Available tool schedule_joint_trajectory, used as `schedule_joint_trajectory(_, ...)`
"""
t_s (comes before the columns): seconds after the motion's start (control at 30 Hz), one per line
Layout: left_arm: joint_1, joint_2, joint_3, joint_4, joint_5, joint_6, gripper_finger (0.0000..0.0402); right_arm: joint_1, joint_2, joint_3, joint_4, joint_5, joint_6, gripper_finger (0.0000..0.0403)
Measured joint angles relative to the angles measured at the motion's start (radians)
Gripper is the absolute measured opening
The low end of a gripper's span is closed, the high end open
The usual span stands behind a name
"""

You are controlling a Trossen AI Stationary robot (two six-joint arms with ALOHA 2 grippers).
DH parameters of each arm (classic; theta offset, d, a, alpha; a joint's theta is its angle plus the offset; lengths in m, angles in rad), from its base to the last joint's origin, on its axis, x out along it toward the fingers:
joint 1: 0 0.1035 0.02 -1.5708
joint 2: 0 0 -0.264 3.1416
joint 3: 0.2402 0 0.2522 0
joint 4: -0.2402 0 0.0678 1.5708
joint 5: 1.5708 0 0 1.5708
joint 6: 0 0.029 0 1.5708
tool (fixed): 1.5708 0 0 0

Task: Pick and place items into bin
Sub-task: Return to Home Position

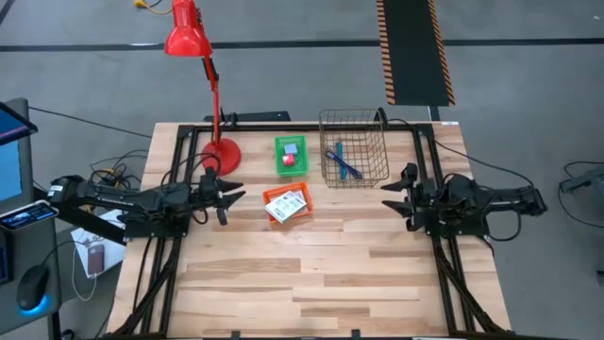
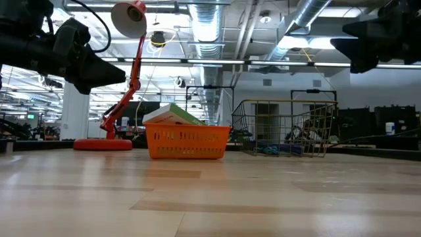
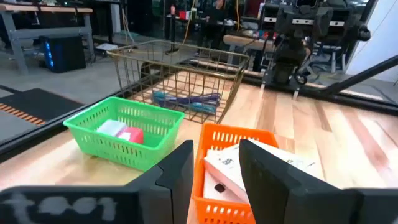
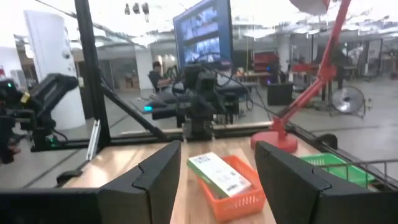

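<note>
Two flat white printed packets (image 1: 290, 205) lie stacked and tilted in a small orange basket (image 1: 280, 195), seen up close in the left wrist view (image 3: 249, 168). A teal and a blue-purple stick-like tool (image 1: 343, 162) lie on the floor of a wire basket (image 1: 353, 146). A red-pink block and a light-blue block (image 1: 290, 154) sit in a green basket (image 1: 292, 168). My left gripper (image 1: 229, 193) hovers open, left of the orange basket. My right gripper (image 1: 394, 195) hovers open, right of the baskets.
A red desk lamp stands with its round base (image 1: 221, 154) at the table's far left, its shade (image 1: 185, 36) beyond the far edge. Bare wood (image 1: 311, 283) fills the table's near half. A dark frame (image 1: 189, 142) edges the work area. A person (image 4: 155, 73) sits far off.
</note>
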Motion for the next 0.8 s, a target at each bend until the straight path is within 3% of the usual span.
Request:
schedule_joint_trajectory(0.1, 0.000, 0.000, 0.000, -0.022, 0.000, -0.003, 0.0117, 0.000, 0.000, -0.043, 0.086, 0.006, -0.008, 0.0198)
schedule_joint_trajectory(0.53, 0.000, 0.000, -0.002, -0.287, 0.000, -0.004, 0.0117, 0.002, 0.003, -0.044, 0.084, 0.005, 0.060, 0.0198)
schedule_joint_trajectory(0.8, -0.006, 0.002, 0.007, -0.313, 0.005, -0.005, 0.0117, 0.002, 0.003, -0.044, 0.080, 0.004, 0.060, 0.0198)
